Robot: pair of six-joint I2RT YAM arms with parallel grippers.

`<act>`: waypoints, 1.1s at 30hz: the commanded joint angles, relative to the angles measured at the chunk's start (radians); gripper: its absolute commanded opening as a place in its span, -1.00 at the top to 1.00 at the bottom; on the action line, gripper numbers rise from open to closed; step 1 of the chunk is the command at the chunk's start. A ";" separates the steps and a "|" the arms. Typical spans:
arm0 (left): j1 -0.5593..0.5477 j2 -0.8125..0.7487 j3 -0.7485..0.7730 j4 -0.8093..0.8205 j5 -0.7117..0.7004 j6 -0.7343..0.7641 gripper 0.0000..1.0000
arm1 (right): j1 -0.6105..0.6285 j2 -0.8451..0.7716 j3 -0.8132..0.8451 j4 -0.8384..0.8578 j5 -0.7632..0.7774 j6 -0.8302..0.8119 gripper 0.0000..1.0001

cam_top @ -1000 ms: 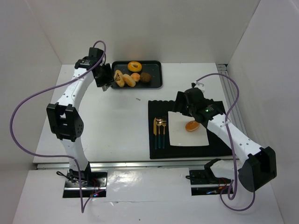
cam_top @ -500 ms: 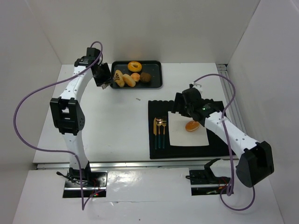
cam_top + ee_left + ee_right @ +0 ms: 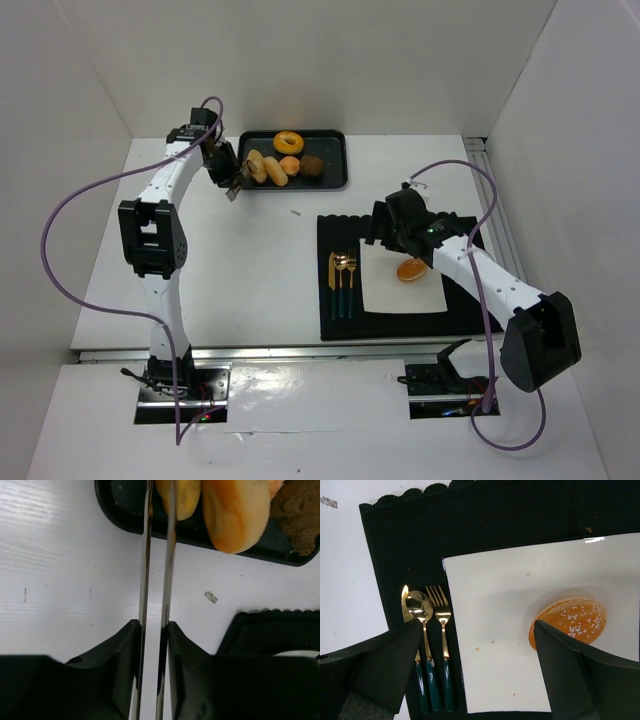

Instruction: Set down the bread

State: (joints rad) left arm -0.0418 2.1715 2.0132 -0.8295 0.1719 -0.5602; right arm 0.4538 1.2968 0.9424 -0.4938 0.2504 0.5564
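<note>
I hold the left fingers (image 3: 120,650) clenched on the tongs (image 3: 145,570) to reach the rolls (image 3: 232,515) in the tray (image 3: 107,505) at the bench's (image 3: 60,570) 12 o'clock, while the right fingers (image 3: 385,655) hang spread, empty, since the sesame bun (image 3: 570,621) already sits on the plate (image 3: 495,630) at 4 o'clock.

white arms (image 3: 163,190) — black joints (image 3: 150,240), purple cables (image 3: 48,240)

Cutlery (image 3: 416,607) (gold, green-handled) on placemat (image 3: 395,545)
</note>
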 commanded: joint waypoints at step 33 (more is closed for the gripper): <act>-0.645 -0.673 -0.699 0.388 0.206 0.033 0.63 | -0.167 -0.427 0.190 -0.294 0.403 0.096 -1.00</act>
State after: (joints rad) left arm -0.6331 1.4952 1.2938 -0.6151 0.3470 -0.4759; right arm 0.3000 0.9005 1.0767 -0.7170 0.5873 0.6521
